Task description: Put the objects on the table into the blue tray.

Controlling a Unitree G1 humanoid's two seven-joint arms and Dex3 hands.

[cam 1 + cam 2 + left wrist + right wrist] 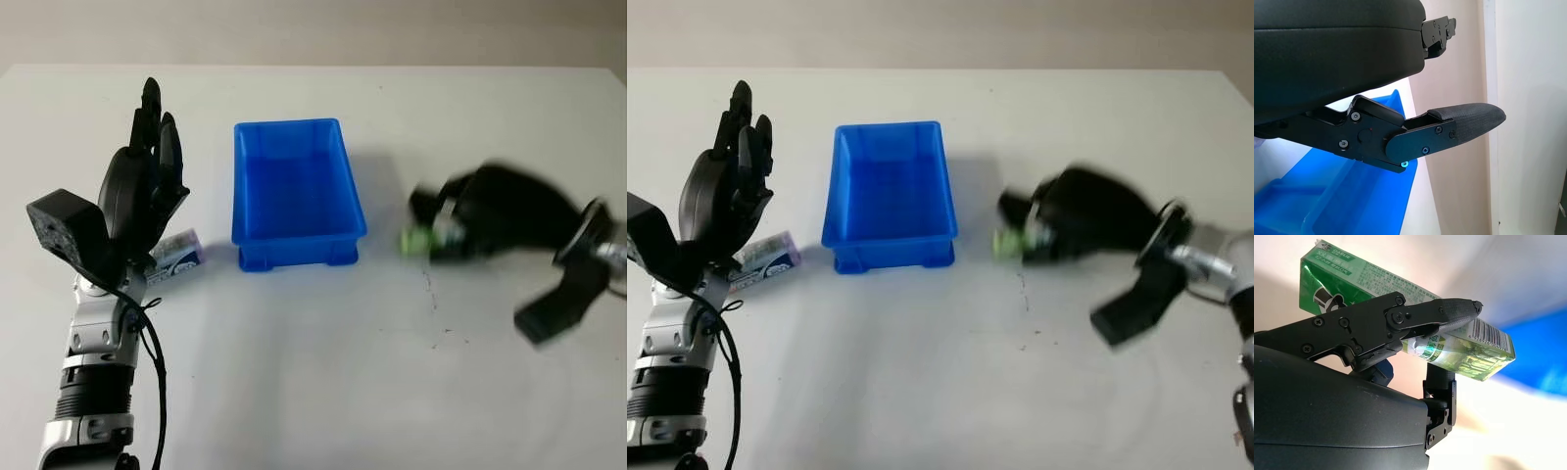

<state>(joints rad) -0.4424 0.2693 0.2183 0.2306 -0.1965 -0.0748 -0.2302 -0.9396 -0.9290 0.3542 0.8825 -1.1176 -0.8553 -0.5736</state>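
The tray [297,191] stands on the table [323,392], a little left of the middle and toward the far side. Left of it, near its front corner, a small packet [176,257] lies on the table — partly hidden behind the left hand [142,196], which is raised above that spot and open. To the right of the tray, well apart from the packet, the right hand [490,220] grips a pack [1415,318] near the tray's front right corner — outside the tray.
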